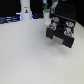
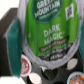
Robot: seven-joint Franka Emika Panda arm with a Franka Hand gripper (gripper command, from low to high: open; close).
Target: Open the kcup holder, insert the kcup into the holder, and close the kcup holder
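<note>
Clearly clamped between the gripper (image 2: 44, 35) fingers: the kcup (image 2: 46, 30), green top facing out. Just beneath, the kcup holder (image 1: 61, 31), pods already filling some slots.

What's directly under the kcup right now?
In the wrist view the kcup fills most of the frame, green lid toward the camera. Beneath it is the kcup holder tray, with round slots and a pod already seated. The slot directly under the kcup is covered, so I can't tell if it's free.
</note>
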